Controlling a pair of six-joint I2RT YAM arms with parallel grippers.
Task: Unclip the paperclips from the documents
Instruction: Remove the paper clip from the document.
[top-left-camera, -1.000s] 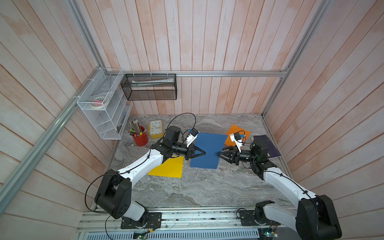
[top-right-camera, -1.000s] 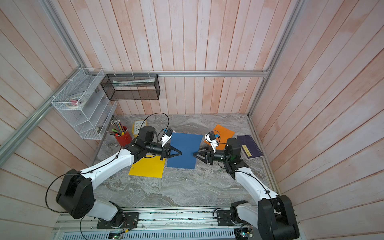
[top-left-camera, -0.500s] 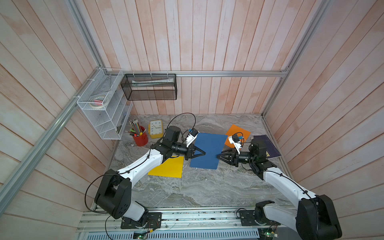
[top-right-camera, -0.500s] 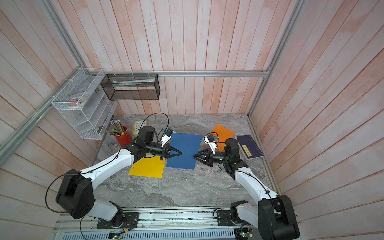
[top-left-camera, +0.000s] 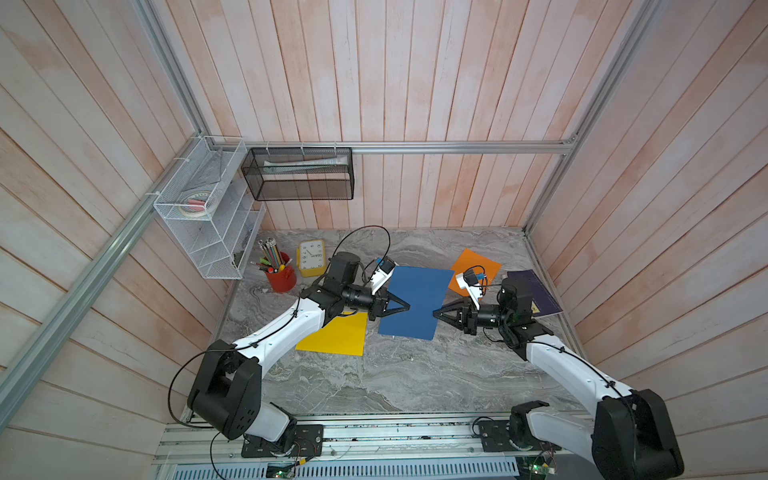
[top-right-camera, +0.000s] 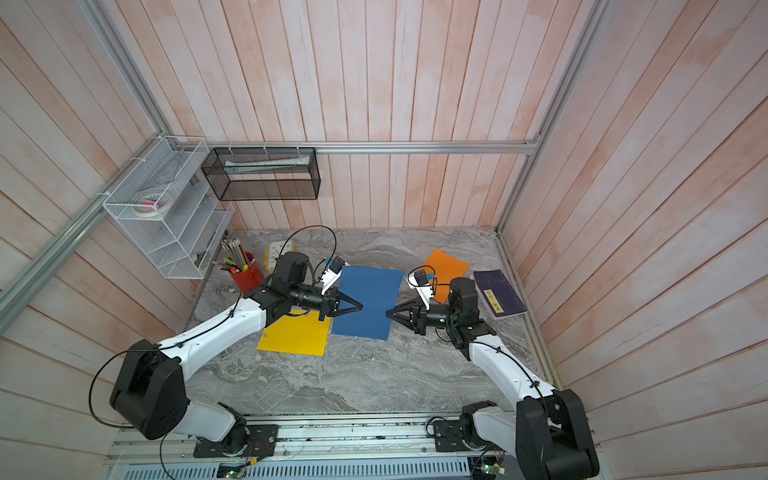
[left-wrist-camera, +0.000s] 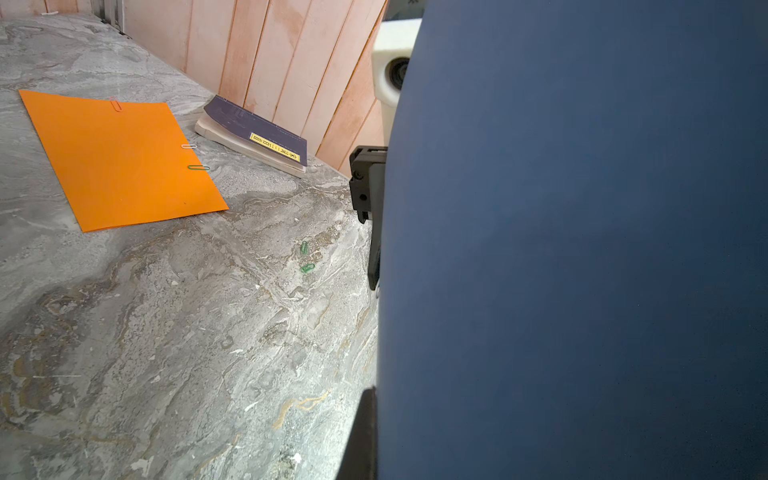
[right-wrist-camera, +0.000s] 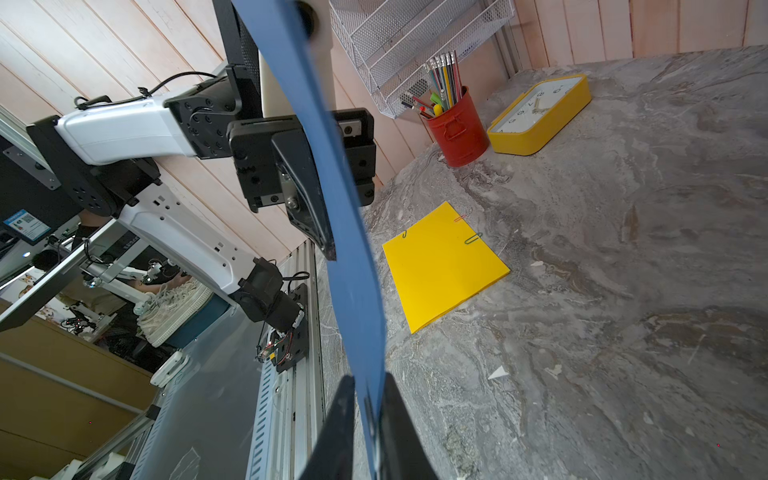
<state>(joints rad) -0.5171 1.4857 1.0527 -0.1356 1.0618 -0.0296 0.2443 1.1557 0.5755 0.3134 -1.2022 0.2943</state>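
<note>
The dark blue document (top-left-camera: 415, 299) hangs off the table between both arms. My left gripper (top-left-camera: 409, 306) is shut on its left edge. In the left wrist view the sheet (left-wrist-camera: 582, 249) hides one finger. My right gripper (right-wrist-camera: 368, 382) is closing on the opposite edge, one finger on each face. A thin dark line lies on that edge; I cannot tell if it is a paperclip. The orange document (left-wrist-camera: 120, 158) carries red (left-wrist-camera: 116, 104), silver (left-wrist-camera: 189, 146) and green (left-wrist-camera: 198, 167) paperclips. The yellow document (right-wrist-camera: 444, 266) also carries paperclips (right-wrist-camera: 473, 238). Two green paperclips (left-wrist-camera: 307, 268) lie loose.
A purple book (top-left-camera: 536, 291) lies by the right wall. A red pencil cup (top-left-camera: 281, 274) and a yellow clock (top-left-camera: 310, 257) stand at the back left. A white wire rack (top-left-camera: 208, 208) and a black mesh basket (top-left-camera: 299, 174) hang on the walls.
My right gripper has stayed at the blue sheet's right edge and its jaws have narrowed onto it. The left arm has held still with the sheet.
</note>
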